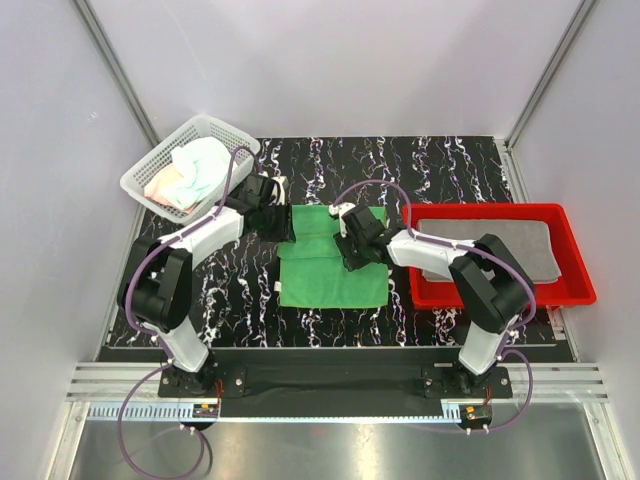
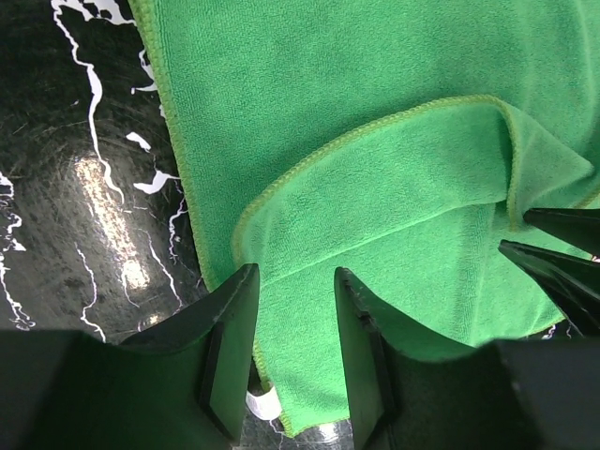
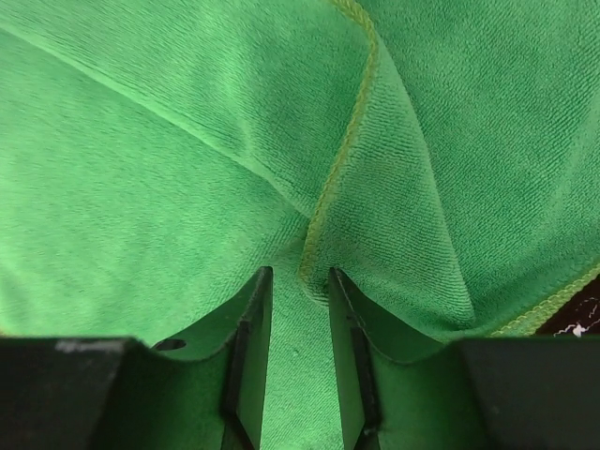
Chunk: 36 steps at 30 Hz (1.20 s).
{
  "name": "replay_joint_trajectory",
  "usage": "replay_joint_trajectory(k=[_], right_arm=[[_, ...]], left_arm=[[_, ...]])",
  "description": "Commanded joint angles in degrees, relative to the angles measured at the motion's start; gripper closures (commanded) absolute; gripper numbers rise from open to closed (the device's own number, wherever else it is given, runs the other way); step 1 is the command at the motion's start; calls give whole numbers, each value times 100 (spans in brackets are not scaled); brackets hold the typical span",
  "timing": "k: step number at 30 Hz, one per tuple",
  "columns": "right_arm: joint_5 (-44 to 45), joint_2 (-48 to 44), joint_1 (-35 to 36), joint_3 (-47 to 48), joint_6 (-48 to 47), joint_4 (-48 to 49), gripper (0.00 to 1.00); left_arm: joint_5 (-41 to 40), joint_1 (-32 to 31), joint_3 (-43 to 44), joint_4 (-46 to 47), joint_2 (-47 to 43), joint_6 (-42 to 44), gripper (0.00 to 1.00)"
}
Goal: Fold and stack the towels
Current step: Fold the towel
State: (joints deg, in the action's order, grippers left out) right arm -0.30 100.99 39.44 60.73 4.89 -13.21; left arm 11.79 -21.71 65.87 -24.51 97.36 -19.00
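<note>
Your white mesh basket (image 1: 140,180) sits at the far left corner of the black marbled table (image 1: 420,170). In it a pale mint-white towel (image 1: 205,160) and a pink towel (image 1: 165,188) lie bunched together, the pink one nearer to you. Your red tray (image 1: 500,295) stands on the right side and holds one grey towel (image 1: 490,245), lying flat over most of its floor. Between the two containers the green towel (image 1: 330,280) lies on the table, in neither of them, its far part doubled over. Your left gripper (image 2: 295,272) is at that towel's left edge, jaws apart, with cloth lying flat in the gap. Your right gripper (image 3: 298,274) is part open at a raised fold of the green towel, the hem running up into its jaws
</note>
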Motion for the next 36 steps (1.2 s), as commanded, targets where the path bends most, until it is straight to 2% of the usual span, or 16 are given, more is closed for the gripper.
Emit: replay_joint_trajectory(k=[1, 6, 12, 15, 16, 17, 19, 24, 29, 32, 33, 36], right_arm=[[749, 61, 186, 194, -207, -6, 63], [952, 193, 275, 176, -277, 12, 63], [1067, 202, 301, 62, -278, 178, 68], [1040, 184, 292, -8, -269, 301, 79], [1058, 158, 301, -35, -260, 354, 83], [1058, 158, 292, -52, -251, 363, 92], [1058, 140, 292, -44, -242, 363, 99], [1180, 9, 301, 44, -251, 101, 100], [1163, -386, 301, 159, -234, -287, 100], [1146, -606, 301, 167, -269, -340, 100], [1120, -624, 292, 167, -286, -357, 100], [1111, -624, 292, 194, -313, -366, 100]], left_arm=[[122, 36, 243, 96, 11, 125, 58], [139, 45, 243, 105, 37, 143, 66], [174, 45, 251, 78, 46, 178, 77], [200, 45, 251, 70, 64, 187, 83], [209, 45, 260, 61, 72, 187, 90], [218, 45, 269, 35, 72, 195, 94], [236, 45, 295, -10, 90, 204, 100], [253, 45, 304, -124, -59, 231, 100], [-132, 71, 321, -203, -375, 231, 100], [-353, 167, 479, -299, -341, 309, 78], [-379, 202, 532, -361, -315, 344, 67], [-274, 334, 742, -501, -95, 590, 63]])
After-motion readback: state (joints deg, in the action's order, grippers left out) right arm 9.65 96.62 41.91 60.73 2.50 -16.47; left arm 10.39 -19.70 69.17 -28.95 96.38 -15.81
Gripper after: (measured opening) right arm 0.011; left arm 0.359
